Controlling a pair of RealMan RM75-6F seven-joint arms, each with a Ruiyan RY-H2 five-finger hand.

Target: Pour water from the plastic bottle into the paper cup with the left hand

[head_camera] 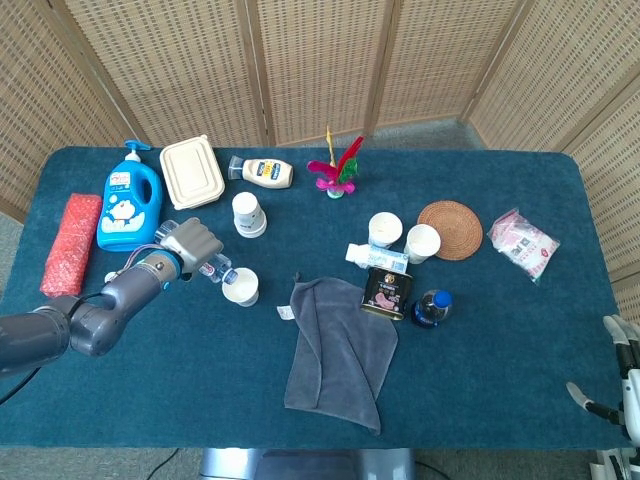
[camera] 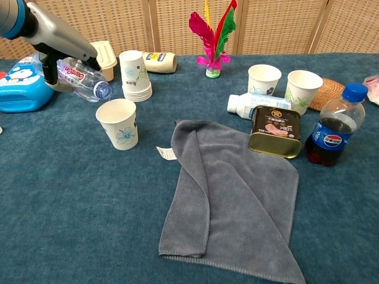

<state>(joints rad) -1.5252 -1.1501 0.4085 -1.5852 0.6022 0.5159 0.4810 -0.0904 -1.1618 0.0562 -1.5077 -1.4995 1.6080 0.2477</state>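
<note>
My left hand (head_camera: 190, 241) (camera: 59, 44) grips a clear plastic bottle (camera: 83, 77) (head_camera: 212, 266), which lies tilted with its open mouth just above the left rim of a paper cup (camera: 118, 123) (head_camera: 241, 287). The cup is white with a blue flower print and stands upright on the blue table (camera: 89, 207). A thin trickle of water shows between mouth and cup. My right hand (head_camera: 622, 372) hangs at the lower right edge of the head view, off the table, fingers apart and holding nothing.
A grey towel (camera: 231, 195) lies right of the cup. Behind it stand a cup stack (camera: 135, 75), a blue detergent jug (camera: 21, 86) and a lunch box (head_camera: 191, 171). Two more cups (camera: 263, 78), a tin (camera: 274, 131) and a cola bottle (camera: 333, 127) stand to the right.
</note>
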